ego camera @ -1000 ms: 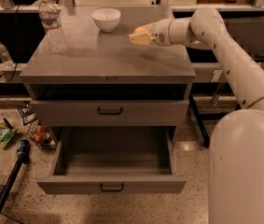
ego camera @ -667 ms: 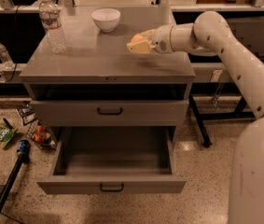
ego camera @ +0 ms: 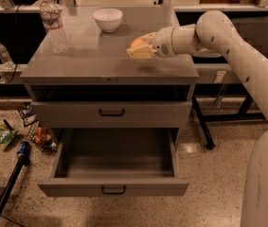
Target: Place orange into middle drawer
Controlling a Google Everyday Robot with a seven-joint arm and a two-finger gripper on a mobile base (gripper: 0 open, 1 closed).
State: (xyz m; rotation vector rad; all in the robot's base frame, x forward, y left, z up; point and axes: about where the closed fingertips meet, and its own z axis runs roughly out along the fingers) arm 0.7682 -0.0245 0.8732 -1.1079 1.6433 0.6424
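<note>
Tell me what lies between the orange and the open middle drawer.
Camera view: the end effector holds the orange over the cabinet top; that top and the closed upper drawer front lie between it and the middle drawer.

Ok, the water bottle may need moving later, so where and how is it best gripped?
Probably its straight mid-body, coming in level from the gripper's side: the water bottle stands upright, tall and narrow, and nothing on the cabinet top stands between them. The gripper, over the top's right front, holds the orange.
</note>
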